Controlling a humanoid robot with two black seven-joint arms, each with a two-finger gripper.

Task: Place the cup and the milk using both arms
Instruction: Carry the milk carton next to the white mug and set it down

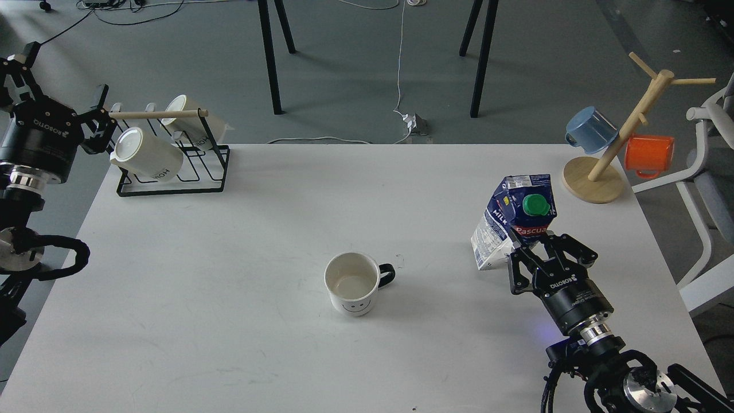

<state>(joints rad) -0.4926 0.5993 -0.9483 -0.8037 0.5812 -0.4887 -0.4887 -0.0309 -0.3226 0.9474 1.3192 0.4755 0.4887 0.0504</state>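
The cup [351, 284], a white mug with a black handle and a smiley face, stands upright on the white table [229, 258], front of centre, handle pointing right. The milk [512, 221], a blue-and-white Pascual carton with a green cap, is tilted at the right. My right gripper [545, 245] is shut on its near side from the front. I cannot tell if its lower end touches the table. My left gripper [64, 77] is open and empty beyond the table's far left corner, beside the mug rack.
A black wire rack [172, 172] with a wooden bar holds two cream mugs [143, 154] at the far left. A wooden mug tree [596, 178] with a blue cup [590, 129] and an orange cup [648, 154] stands at the far right corner. A white chair [708, 172] is past the right edge.
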